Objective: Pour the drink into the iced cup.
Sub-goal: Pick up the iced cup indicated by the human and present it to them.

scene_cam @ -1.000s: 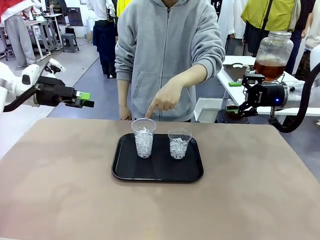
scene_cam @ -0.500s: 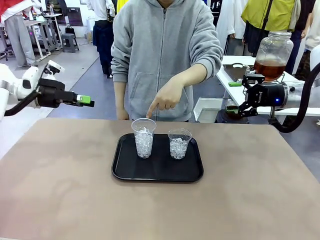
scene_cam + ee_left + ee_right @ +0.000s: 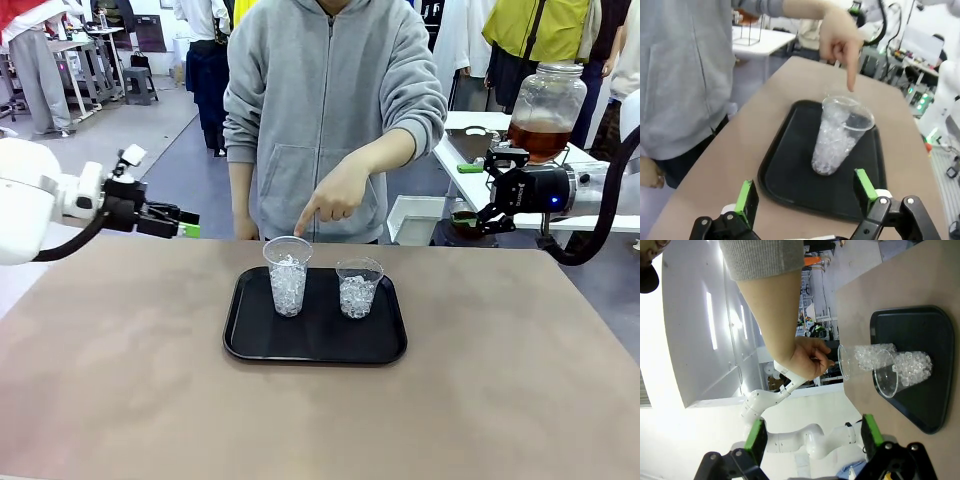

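A black rectangular tray (image 3: 318, 338) is sitting directly on the matte tan-brown surface (image 3: 120, 380), midway between its left and right edges and nearer its far edge, long sides lying parallel to that edge.

left arm (image 3: 25, 205): comes in from left, raised, wrist about level | left gripper (image 3: 188, 225): points toward middle, fingers near horizontal, jaws spread wide, nothing between green pads | right gripper (image 3: 480, 216): at far right side, raised, points left and slightly down, jaws spread wide, nothing between pads
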Controlling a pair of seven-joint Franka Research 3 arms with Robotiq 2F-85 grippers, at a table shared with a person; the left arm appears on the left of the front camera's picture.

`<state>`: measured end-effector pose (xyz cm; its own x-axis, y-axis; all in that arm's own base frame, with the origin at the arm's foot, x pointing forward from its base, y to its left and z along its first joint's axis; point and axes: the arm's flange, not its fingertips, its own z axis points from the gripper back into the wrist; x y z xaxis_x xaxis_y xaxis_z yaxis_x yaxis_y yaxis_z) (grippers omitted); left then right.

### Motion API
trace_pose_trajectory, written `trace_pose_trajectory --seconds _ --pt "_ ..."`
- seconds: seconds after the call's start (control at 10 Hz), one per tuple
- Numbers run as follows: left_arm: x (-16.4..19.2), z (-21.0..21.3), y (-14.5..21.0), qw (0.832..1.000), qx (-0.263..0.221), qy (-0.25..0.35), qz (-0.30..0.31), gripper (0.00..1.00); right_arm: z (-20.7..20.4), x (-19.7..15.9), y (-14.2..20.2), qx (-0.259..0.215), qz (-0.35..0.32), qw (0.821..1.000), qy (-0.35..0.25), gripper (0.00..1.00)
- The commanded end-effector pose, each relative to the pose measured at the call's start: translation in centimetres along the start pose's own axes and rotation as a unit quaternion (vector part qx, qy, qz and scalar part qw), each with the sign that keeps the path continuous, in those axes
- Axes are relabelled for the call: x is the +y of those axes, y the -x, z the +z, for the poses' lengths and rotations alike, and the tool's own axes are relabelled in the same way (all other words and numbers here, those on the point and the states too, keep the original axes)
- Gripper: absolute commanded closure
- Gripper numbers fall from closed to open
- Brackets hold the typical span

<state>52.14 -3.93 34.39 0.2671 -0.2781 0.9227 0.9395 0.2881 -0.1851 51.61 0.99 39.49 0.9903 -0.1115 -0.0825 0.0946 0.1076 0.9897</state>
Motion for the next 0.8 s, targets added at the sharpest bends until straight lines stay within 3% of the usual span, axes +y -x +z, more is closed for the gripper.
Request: trace_pose_trajectory --seconds 0.0,0.2,0.7 --pt "-1.3 -2.2 -0.9 0.999 0.035 -0.004 -0.001 0.00 0.0 0.1 0.0 -0.001 0.002 1.000 0.000 0.00" --pt "-1.6 -4.0 -1.1 0.998 0.045 0.046 -0.015 0.00 0.0 0.1 0.0 -0.001 0.002 1.000 0.000 0.00" --pt "-2.2 -5.7 -1.2 0.991 0.077 0.097 -0.053 0.00 0.0 0.1 0.0 -0.001 0.002 1.000 0.000 0.00"
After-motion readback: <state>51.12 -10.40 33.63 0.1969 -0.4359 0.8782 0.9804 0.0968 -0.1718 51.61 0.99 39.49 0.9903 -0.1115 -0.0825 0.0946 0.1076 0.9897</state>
